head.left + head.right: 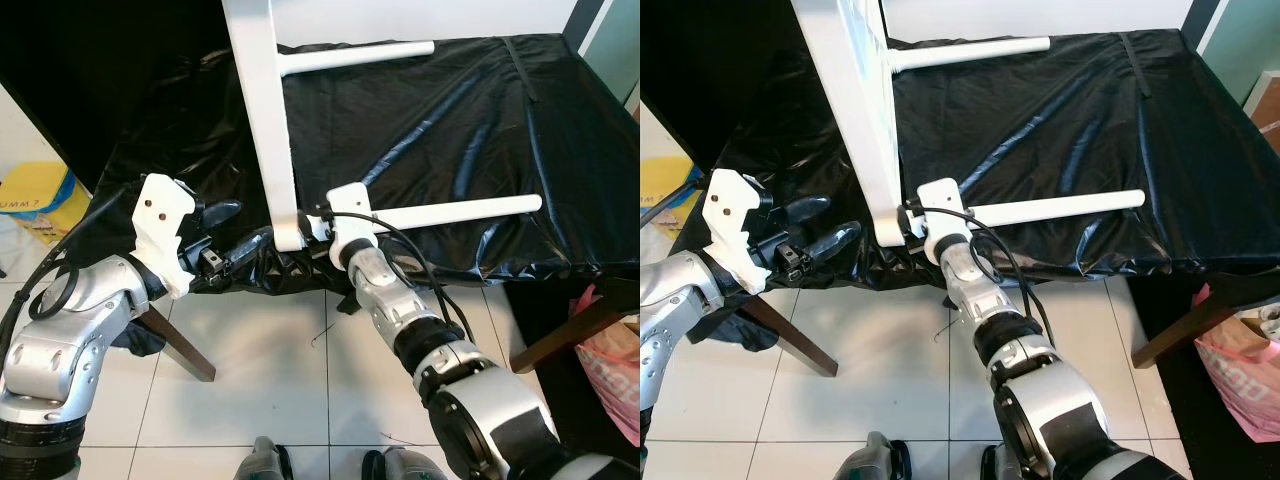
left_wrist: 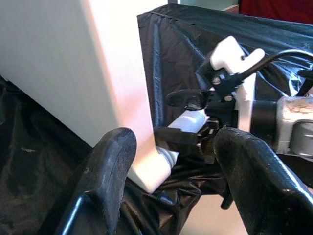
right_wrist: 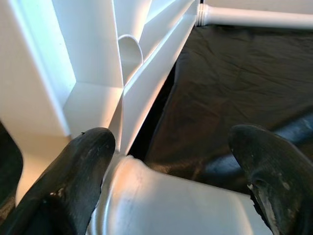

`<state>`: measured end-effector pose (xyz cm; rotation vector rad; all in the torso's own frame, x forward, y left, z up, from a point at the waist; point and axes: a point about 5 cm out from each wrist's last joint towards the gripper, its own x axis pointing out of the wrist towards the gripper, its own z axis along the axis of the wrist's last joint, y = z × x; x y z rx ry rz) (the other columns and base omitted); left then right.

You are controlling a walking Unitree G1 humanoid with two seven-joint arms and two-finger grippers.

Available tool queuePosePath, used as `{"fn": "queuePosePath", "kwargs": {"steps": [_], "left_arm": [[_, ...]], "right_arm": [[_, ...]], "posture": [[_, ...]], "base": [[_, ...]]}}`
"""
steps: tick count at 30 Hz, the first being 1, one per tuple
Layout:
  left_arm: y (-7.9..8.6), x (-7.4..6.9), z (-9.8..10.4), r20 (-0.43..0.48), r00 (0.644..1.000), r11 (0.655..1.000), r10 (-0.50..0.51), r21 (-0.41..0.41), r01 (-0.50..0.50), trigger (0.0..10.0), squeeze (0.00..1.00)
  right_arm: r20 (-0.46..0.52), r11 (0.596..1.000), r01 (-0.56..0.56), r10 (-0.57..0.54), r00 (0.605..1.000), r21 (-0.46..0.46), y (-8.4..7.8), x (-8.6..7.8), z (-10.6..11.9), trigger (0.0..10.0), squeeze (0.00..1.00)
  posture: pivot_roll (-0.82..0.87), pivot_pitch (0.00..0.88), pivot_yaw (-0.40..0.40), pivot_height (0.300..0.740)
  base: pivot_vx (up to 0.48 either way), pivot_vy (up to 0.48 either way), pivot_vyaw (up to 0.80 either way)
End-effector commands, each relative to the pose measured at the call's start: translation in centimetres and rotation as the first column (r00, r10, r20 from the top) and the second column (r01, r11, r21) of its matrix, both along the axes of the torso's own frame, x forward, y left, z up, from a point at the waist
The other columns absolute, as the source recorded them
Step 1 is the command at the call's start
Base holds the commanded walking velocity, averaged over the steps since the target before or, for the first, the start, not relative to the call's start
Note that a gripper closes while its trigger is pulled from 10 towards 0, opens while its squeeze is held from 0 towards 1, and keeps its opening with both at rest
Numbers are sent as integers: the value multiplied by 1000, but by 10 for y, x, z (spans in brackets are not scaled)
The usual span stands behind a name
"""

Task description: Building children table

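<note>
Nearest, the right gripper (image 1: pixel 318 228) reaches to the near edge of the black-covered table (image 1: pixel 520 130), its fingers (image 3: pixel 73 176) open wide at a white table leg (image 1: pixel 455 210) where it joins the corner of the white tabletop (image 1: pixel 262 110). That tabletop stands on edge, running away toward the far side, with a second leg (image 1: pixel 355 55) sticking out to the right at its far end. Left of the corner, the left gripper (image 1: pixel 228 232) hovers spread wide, holding nothing.
</note>
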<state>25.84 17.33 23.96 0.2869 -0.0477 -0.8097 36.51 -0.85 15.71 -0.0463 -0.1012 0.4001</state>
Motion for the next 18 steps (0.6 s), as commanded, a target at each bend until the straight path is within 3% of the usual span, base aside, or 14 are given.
{"fn": "queuePosePath", "kwargs": {"steps": [1, 9, 18], "left_arm": [[-1, -3, 3, 5, 1000, 1000, 6, 4, -6, 10000, 0], [-1, -5, 3, 2, 1000, 1000, 4, 2, -4, 10000, 0], [-7, 3, -4, -57, 993, 993, 106, -53, -109, 10000, 0]], "right_arm": [[-15, 997, -64, 65, 998, 48, 32, -11, 3, 10000, 0], [-7, 998, -43, 44, 999, 42, 22, -6, 2, 10000, 0], [90, 997, 0, -7, 996, 72, -18, -3, -1, 10000, 0]], "posture": [[105, 134, 14, 740], [107, 132, 11, 740], [105, 124, -7, 740]], "base": [[0, 0, 0], [0, 0, 0], [0, 0, 0]]}}
